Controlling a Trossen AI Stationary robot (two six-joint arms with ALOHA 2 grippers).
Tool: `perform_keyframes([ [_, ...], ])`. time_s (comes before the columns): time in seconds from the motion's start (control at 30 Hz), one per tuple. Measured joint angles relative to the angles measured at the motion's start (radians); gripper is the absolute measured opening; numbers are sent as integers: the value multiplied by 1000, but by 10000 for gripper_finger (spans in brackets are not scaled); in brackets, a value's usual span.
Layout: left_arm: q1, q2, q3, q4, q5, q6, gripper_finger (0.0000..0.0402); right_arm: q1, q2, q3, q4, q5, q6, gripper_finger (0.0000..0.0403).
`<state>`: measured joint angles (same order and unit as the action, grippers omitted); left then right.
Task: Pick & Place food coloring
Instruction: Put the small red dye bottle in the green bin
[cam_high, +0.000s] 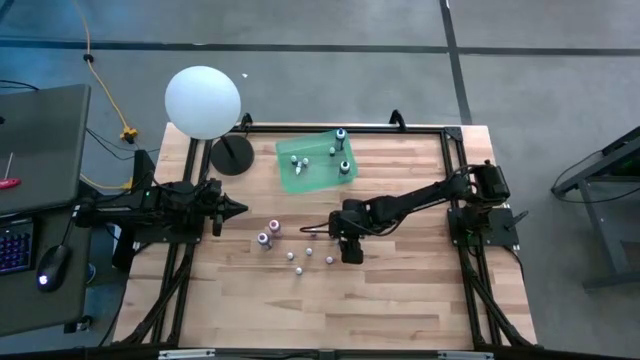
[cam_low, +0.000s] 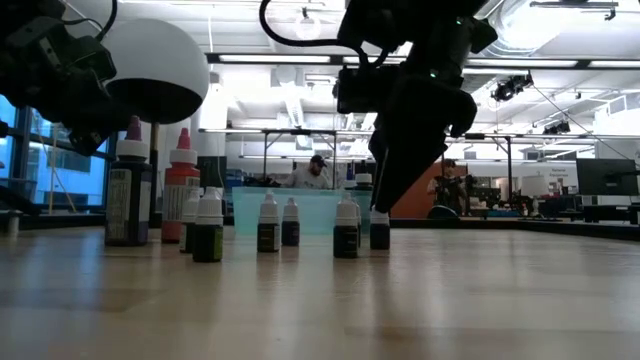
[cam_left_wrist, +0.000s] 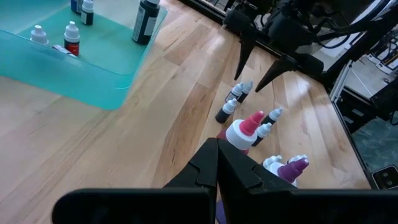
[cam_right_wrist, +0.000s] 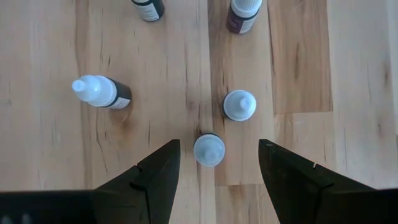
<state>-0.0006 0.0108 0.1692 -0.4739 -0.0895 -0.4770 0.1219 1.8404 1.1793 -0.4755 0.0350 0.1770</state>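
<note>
Spread wide apart and holding nothing, the fingers of the right gripper pointed down over the wooden table, straddling a tiny white-capped bottle that stood upright between them, placed, it seemed, for a grasp. Just beyond it stood a second small bottle, close enough that closing fingers might brush it. A third bottle stood upright nearby. More loose food coloring bottles were scattered mid-table, two larger ones with pink and purple caps among them. Farther back sat a teal tray, already holding a few bottles, likely the drop-off spot. At the table's left side, the left gripper waited with its fingers pressed together, empty. Behind it stood a big white globe on a dark base.
</note>
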Motion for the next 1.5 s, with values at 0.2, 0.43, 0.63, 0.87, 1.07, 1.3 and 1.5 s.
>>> perform_keyframes([
  [0.2, 0, 0, 0, 0, 0, 0, 0, 0, 0, 0, 2, -7, 3, 208],
  [0.43, 0, 0, 0, 0, 0, 0, 0, 0, 0, 0, 2, -14, 4, 208],
  [0.63, 0, 0, 0, 0, 0, 0, 0, 0, 24, 0, 9, -24, 5, 208],
  [0.87, 0, 0, 0, 0, 1, 0, 0, -5, 28, 0, 16, -17, 7, 208],
  [1.07, 0, 0, 0, 0, 0, 0, 0, -11, 28, 0, 20, -18, 8, 195],
  [1.3, 0, 0, 0, 0, 0, 0, 0, -11, 28, 0, 13, -51, 1, 133],
  [1.5, 0, 0, 0, 0, 0, 0, 0, -11, 28, 0, 9, -69, -1, 87],
])
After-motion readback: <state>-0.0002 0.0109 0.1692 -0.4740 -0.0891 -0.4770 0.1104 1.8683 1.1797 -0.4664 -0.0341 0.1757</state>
